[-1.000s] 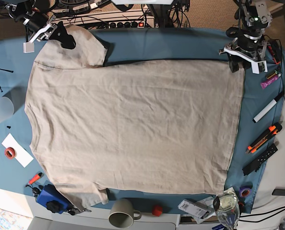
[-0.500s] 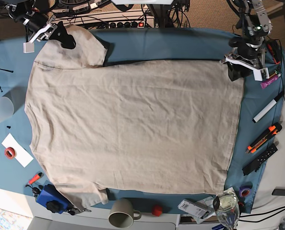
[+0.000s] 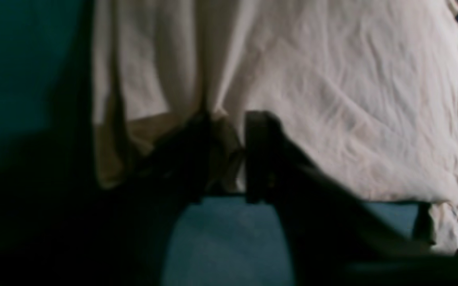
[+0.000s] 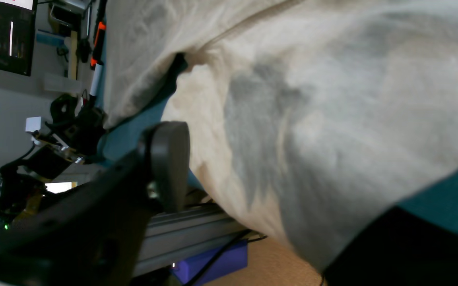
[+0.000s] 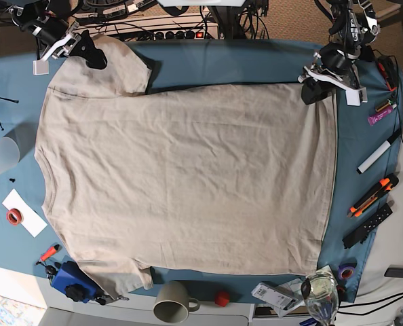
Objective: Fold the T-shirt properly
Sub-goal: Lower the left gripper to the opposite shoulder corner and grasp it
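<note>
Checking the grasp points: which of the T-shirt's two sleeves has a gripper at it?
The far sleeve, by the cable-strewn table edge: the right gripper sits at its shoulder. The near sleeve, beside the mug, lies untouched.

The T-shirt (image 5: 188, 183) is matt, wrinkled beige cloth on matt blue table cloth (image 5: 235, 64).

No text, label, brand, number or sign is showing legibly in any view. The small white packet (image 5: 277, 293) lying at the bench's near edge is carrying dark print, but it is too small to read.
</note>
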You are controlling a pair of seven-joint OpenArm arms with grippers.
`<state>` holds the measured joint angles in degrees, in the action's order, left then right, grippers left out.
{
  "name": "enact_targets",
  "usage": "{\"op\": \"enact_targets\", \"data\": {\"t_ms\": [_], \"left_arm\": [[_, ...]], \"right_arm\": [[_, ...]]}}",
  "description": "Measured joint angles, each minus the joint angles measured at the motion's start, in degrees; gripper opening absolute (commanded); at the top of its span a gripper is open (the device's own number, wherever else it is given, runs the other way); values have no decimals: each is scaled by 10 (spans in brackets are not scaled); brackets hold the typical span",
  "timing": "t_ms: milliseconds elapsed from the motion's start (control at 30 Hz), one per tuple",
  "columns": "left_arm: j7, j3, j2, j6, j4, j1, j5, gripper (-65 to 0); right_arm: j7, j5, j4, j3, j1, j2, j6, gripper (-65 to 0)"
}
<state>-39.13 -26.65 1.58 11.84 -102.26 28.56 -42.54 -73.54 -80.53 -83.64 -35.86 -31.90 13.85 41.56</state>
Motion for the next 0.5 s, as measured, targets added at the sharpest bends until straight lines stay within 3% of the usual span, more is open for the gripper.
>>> {"op": "enact_targets", "data": {"t_ms": [100,133,367,433,500], "left_arm": [[0,0,0,1,0,-2,30,-650],[0,0,0,1,0,-3,35,-650],[2,2,0,2,-5,-10,56,-642],[0,5,-1,-5,-17,-9,70,-527],[-23,8,-3,-5,-41,-9,76,-371]], "right_arm": [[-15,5,2,0,-1,-1,-5,-520],[-15,8,2,0,-2,-2,-6,-545],[-19,9,2,0,-2,-2,-8,-557],[-19,9,2,0,-2,-2,-8,-557],[-19,9,2,0,-2,-2,-8,-557]]}}
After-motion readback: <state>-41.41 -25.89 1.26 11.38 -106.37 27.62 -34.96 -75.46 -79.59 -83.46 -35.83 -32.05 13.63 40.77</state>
